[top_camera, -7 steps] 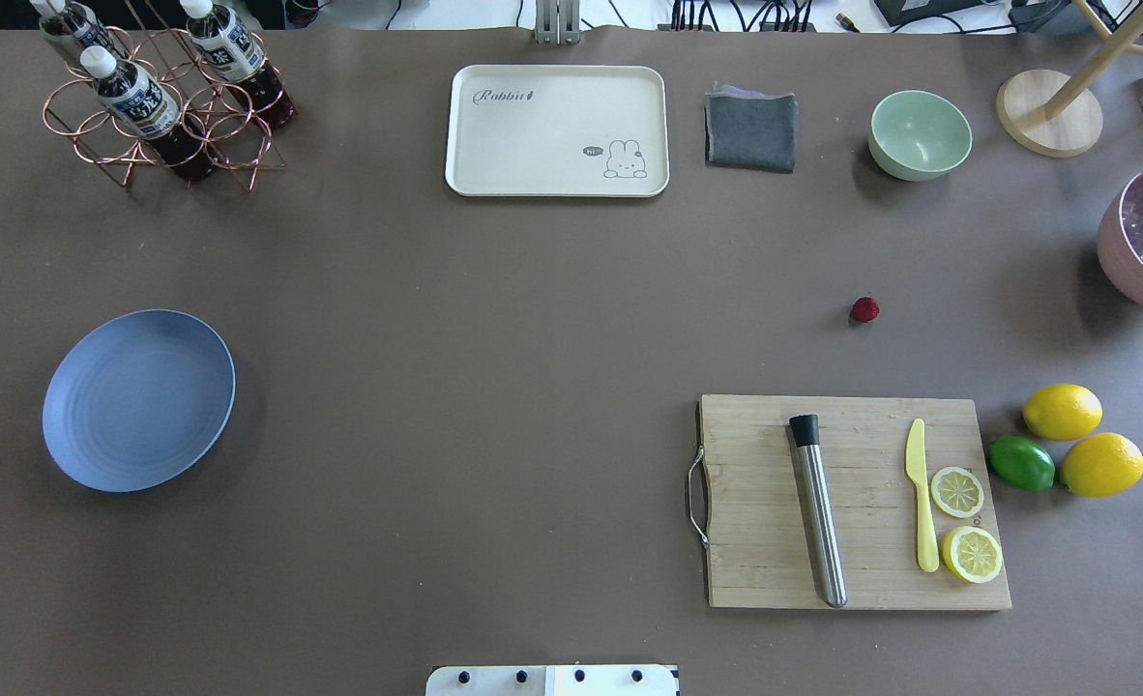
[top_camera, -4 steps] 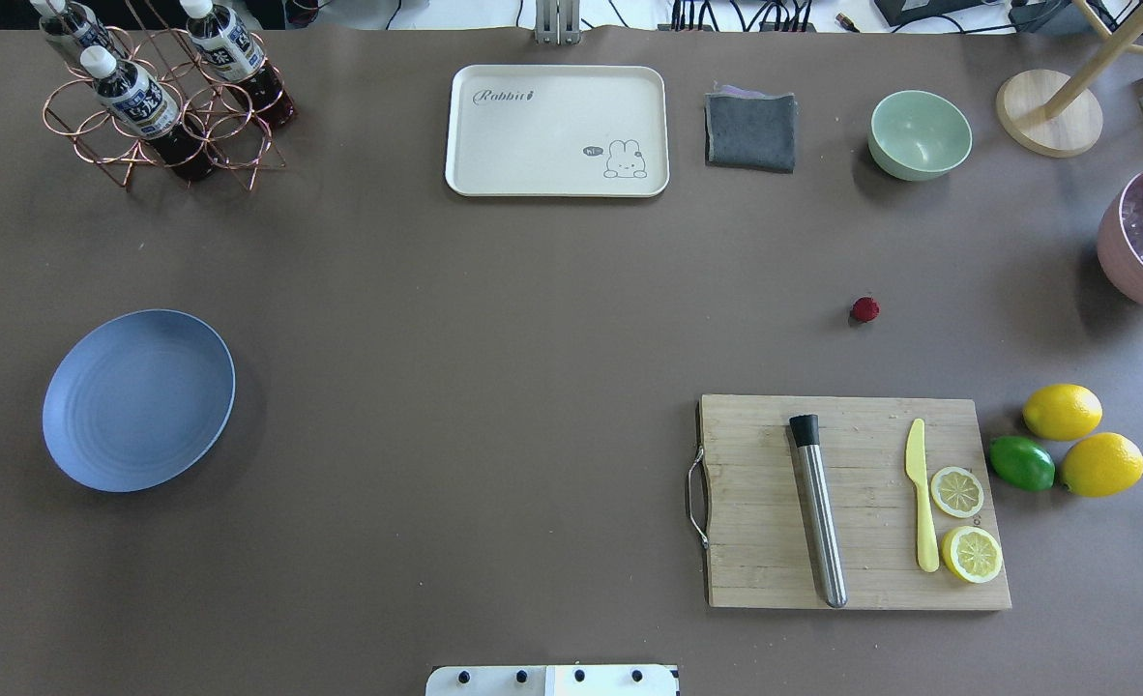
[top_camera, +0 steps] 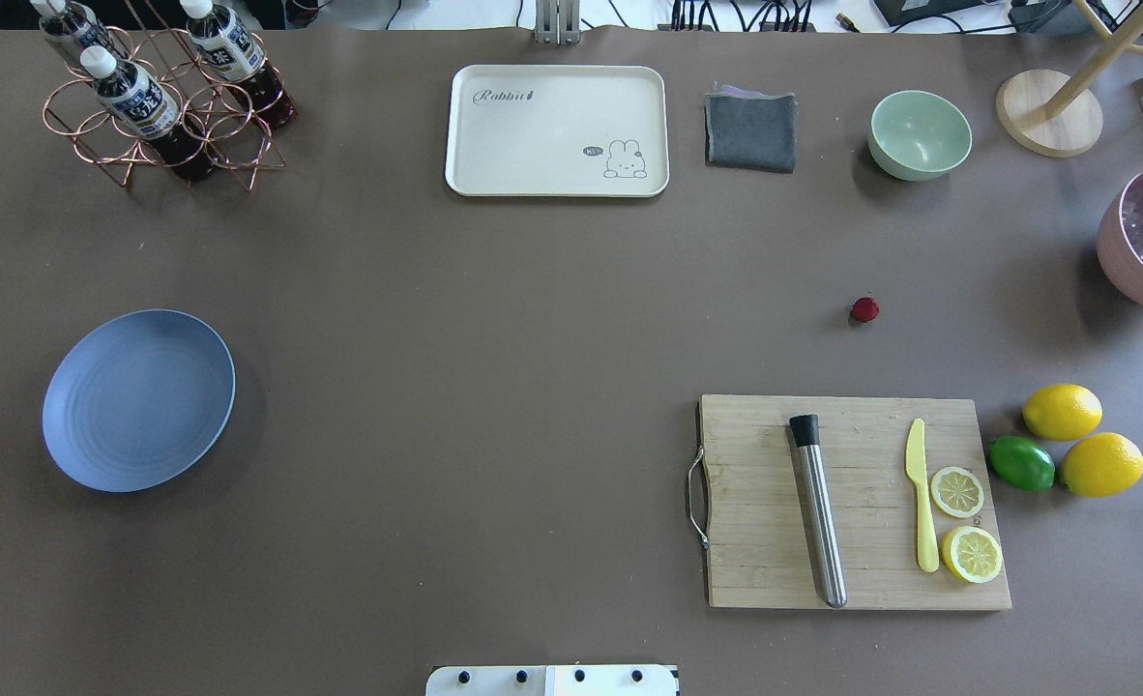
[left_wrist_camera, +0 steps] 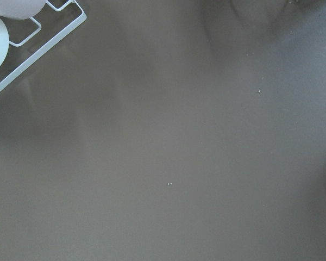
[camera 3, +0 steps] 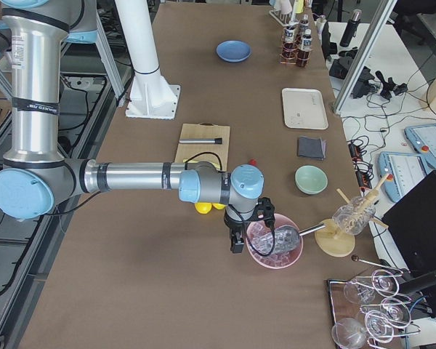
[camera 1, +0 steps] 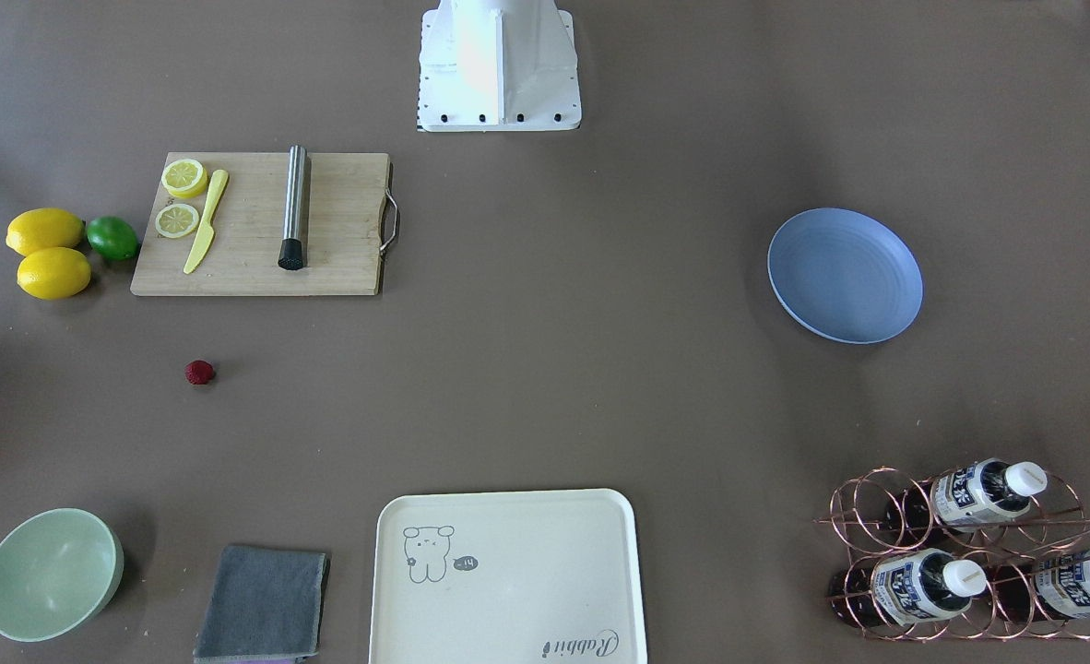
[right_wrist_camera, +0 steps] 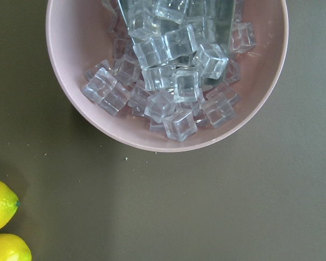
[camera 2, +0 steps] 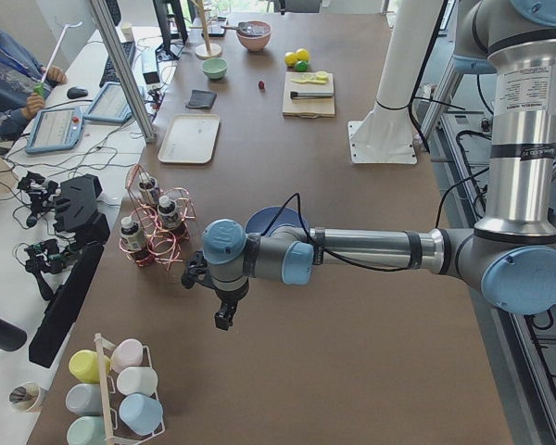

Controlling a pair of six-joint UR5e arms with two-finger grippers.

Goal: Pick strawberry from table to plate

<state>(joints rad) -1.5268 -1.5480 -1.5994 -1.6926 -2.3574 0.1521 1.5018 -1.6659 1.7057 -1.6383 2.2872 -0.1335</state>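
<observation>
The strawberry (top_camera: 864, 309) lies alone on the table (top_camera: 494, 319), right of centre and just beyond the cutting board (top_camera: 765, 503); it also shows in the front view (camera 1: 199, 372). The light-blue plate (top_camera: 138, 399) sits far off at the left with nothing on it. Neither gripper appears overhead. In the left side view my left gripper (camera 2: 224, 315) hangs over bare table near the bottle rack. In the right side view my right gripper (camera 3: 236, 243) hovers beside the pink ice bowl (camera 3: 275, 243). I cannot tell whether either is open or shut.
On the cutting board lie a steel muddler (top_camera: 818, 512), a yellow knife (top_camera: 921, 493) and lemon slices (top_camera: 963, 522). Two lemons (top_camera: 1079, 435) and a lime (top_camera: 1021, 463) sit to its right. Along the far edge stand a cream tray (top_camera: 557, 130), grey cloth (top_camera: 750, 130), green bowl (top_camera: 920, 135) and bottle rack (top_camera: 161, 92).
</observation>
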